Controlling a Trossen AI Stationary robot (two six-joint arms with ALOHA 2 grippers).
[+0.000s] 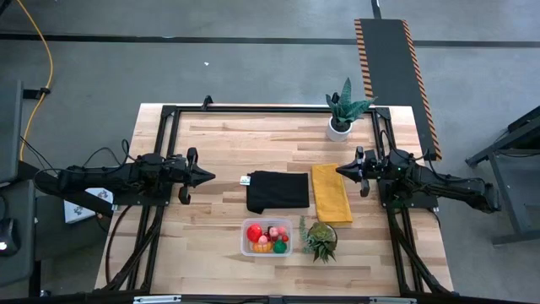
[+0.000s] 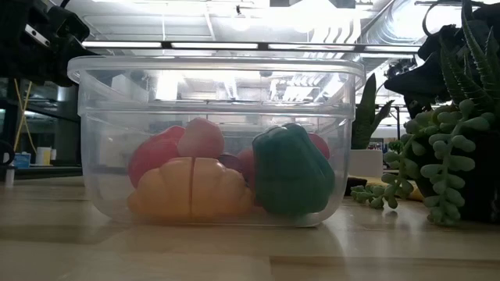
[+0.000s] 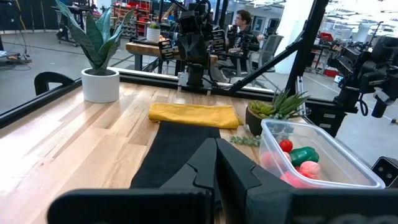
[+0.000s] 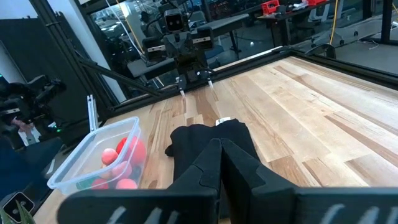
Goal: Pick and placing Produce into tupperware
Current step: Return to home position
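Note:
The tupperware [image 1: 267, 237], a clear tub, stands near the table's front edge, with the produce inside it: a red piece [image 2: 156, 152], an orange one [image 2: 191, 187], a green one [image 2: 291, 170] and a pink one [image 2: 201, 136]. In the left wrist view the tub [image 3: 323, 146] shows red, green and pink pieces. My left gripper [image 1: 211, 176] is shut at the table's left side, level, touching nothing. My right gripper [image 1: 339, 170] is shut at the right side, above the yellow cloth's far end.
A black cloth [image 1: 278, 191] and a yellow cloth [image 1: 331, 192] lie flat mid-table. A white-potted plant [image 1: 341, 116] stands at the far side. A small succulent [image 1: 321, 239] stands right of the tub. A black frame [image 1: 169, 118] borders the table.

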